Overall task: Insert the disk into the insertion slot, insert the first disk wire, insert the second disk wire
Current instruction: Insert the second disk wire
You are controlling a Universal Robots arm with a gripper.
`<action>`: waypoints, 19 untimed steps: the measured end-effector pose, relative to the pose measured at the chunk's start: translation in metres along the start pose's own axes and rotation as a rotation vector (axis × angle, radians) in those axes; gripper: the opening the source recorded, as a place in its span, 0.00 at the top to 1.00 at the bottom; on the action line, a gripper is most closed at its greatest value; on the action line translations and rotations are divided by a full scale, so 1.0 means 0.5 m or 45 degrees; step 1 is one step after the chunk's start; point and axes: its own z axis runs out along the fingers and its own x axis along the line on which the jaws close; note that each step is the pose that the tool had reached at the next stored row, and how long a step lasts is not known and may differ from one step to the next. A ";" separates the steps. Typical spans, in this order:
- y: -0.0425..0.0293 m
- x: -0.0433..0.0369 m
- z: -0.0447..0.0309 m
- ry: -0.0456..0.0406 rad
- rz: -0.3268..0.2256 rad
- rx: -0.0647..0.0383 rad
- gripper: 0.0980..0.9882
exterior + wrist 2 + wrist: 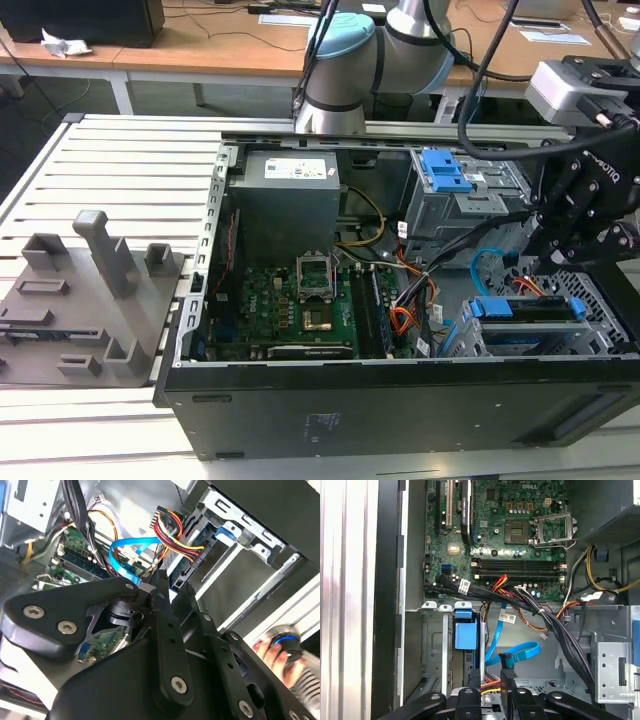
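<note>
Second-wire step, I judge. The disk (527, 309) sits in the insertion slot (603, 300), and the first disk wire (172, 532) runs to it (plug seating hidden). My gripper (160, 582) is part open, not yet pinching the light blue cable (520, 652) at its black connector, just above the disk. It needs squaring to the port.

A silver aluminium counter (120, 170) of long parallel slats carries everything. A black metal computer tower (400, 410) lies on its side on it, open face up, toward the exterior view's right. Just beside the tower, at the exterior view's left, a flat grey plastic fixture plate (90, 300) with upright blocks rests on the slats.
</note>
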 end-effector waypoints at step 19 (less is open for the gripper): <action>0.035 -0.032 0.033 0.012 -0.117 0.000 0.93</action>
